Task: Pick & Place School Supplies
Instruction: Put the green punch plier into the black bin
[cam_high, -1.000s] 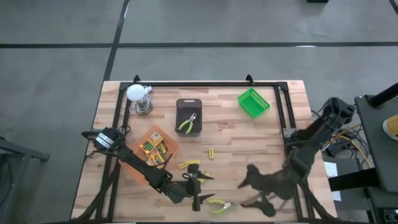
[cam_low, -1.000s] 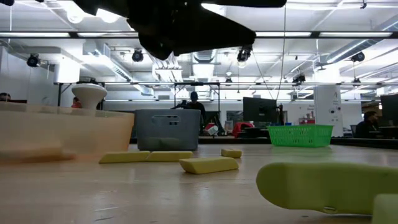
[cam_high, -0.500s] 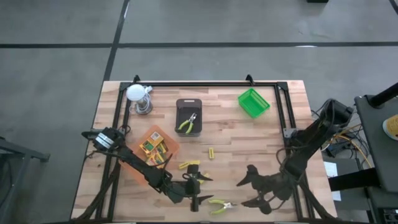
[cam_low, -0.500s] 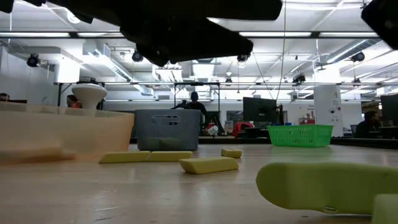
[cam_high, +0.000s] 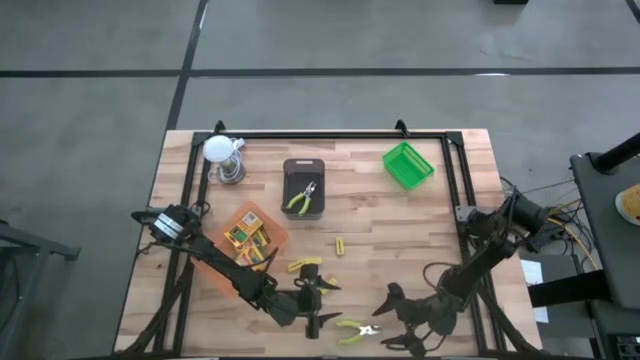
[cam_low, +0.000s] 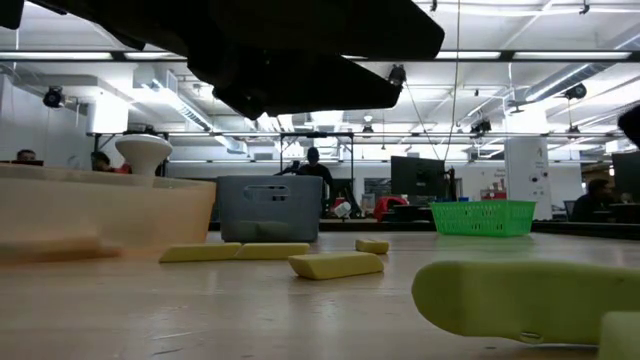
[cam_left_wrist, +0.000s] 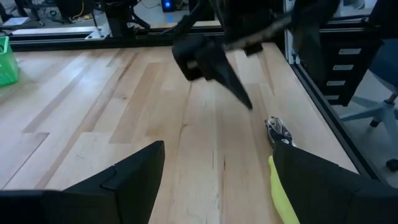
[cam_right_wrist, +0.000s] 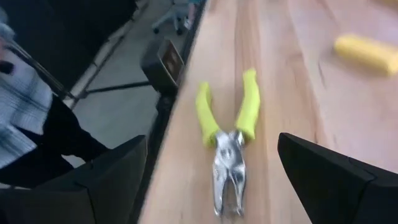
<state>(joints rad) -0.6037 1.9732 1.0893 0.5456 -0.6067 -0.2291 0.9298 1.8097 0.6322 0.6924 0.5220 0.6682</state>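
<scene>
Down at the front edge of the counter (cam_high: 420, 215), both arms are stretched low and nearly meet. The left hand (cam_high: 312, 300) reaches in from the left side, fingers spread wide and empty, hovering near a short yellow stick (cam_high: 305, 265). The right hand (cam_high: 392, 318) comes across from the right side, bent low, its fingers (cam_right_wrist: 339, 180) also spread and holding nothing; it points at the lime-handled pliers (cam_high: 352, 327), which lie flat right at the front edge, just ahead of it.

The right wrist view shows those pliers (cam_right_wrist: 229, 140) clearly, metal nose toward the camera, handles splayed, and a person's sleeve beyond the edge. The left wrist view catches only 1 lime handle and the metal tip, with the right hand's fingers pointing down above the wood.

Further in, a small yellow block (cam_high: 340, 244) sits mid-counter. The orange tray (cam_high: 270, 228) holds yellow-green boxes (cam_high: 245, 236). The black tray (cam_high: 303, 167) holds a second pair of pliers (cam_high: 302, 199). The green tray (cam_high: 408, 165) stands toward the far right corner.
</scene>
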